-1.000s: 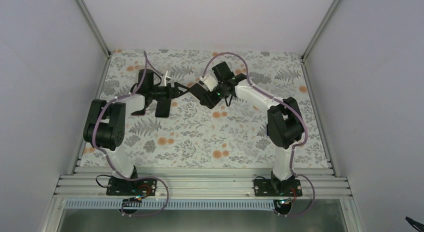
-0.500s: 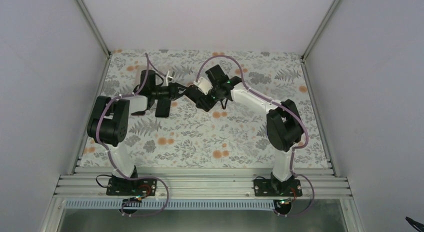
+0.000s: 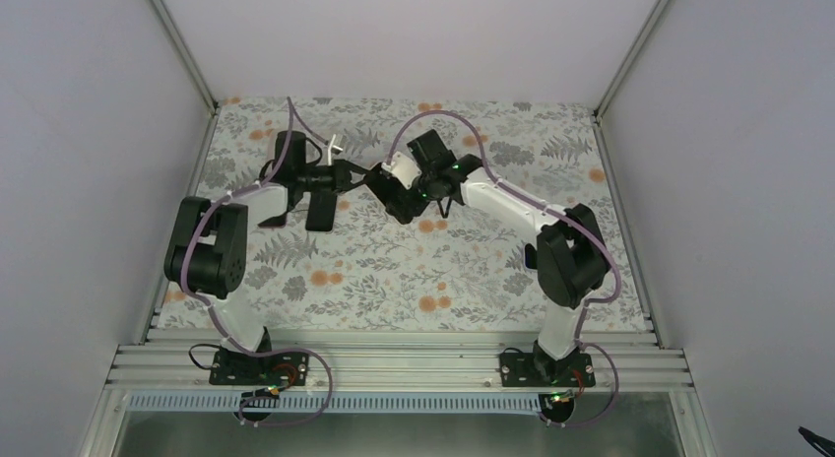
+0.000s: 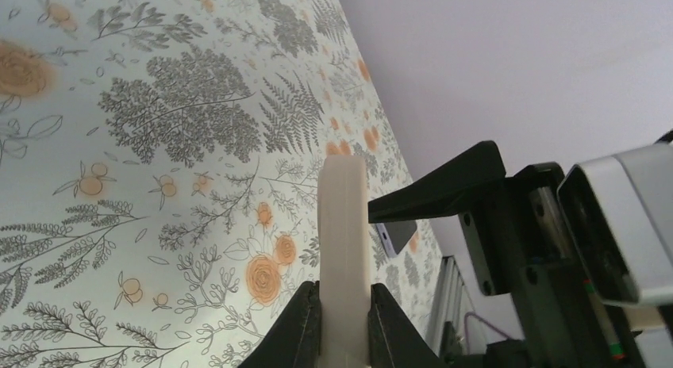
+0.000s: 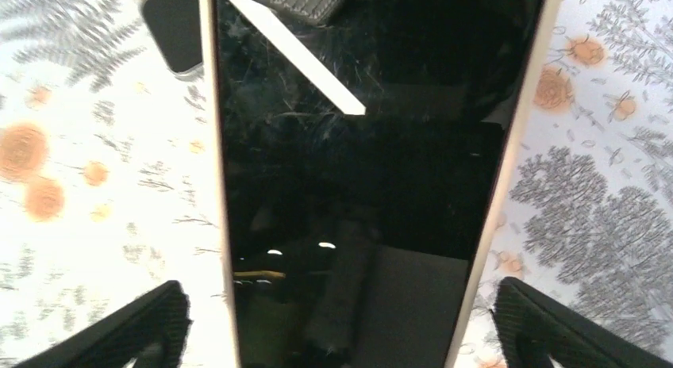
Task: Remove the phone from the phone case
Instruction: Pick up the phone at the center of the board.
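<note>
1. Only the left wrist view shows the cream matte phone case (image 4: 343, 225) edge-on. It is a thin upright slab, and the left claw (image 4: 344, 298) is clamped shut on it.
2. Only the right wrist view shows the glossy scratched black phone (image 5: 357, 185) seated inside that cream rim. The right claw (image 5: 341, 293) is spread wide, with fingers at 7 and 5 o'clock, clear of the rim.
3. From overhead, both claws meet above the floral-print bench (image 3: 394, 280), toward 11 o'clock of its middle.
4. Several phones, one case, two claws.
</note>
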`<move>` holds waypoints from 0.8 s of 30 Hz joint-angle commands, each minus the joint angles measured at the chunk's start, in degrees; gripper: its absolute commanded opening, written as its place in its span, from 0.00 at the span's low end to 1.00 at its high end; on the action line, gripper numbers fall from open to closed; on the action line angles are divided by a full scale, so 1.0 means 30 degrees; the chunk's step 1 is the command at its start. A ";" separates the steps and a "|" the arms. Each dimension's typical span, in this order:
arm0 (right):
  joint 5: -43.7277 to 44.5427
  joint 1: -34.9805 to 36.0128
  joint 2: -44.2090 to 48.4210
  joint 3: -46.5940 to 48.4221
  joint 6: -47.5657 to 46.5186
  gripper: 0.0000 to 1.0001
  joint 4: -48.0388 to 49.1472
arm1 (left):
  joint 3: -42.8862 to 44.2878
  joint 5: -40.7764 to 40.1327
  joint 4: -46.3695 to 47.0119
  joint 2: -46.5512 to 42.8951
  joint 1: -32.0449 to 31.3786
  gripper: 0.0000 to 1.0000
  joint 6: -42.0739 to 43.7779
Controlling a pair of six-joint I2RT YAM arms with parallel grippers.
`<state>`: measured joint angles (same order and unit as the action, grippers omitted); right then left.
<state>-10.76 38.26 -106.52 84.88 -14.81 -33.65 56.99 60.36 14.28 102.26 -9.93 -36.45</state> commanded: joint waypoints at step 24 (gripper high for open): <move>-0.9710 -0.1533 0.8306 -0.1899 -0.1679 0.99 -0.2482 | 0.4195 0.2395 -1.5513 -0.8848 -0.0636 0.02 1.7875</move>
<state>-33.15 33.98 -83.11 80.47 -18.50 -39.00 68.55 64.01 -30.24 79.31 -11.42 12.16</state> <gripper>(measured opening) 0.993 0.110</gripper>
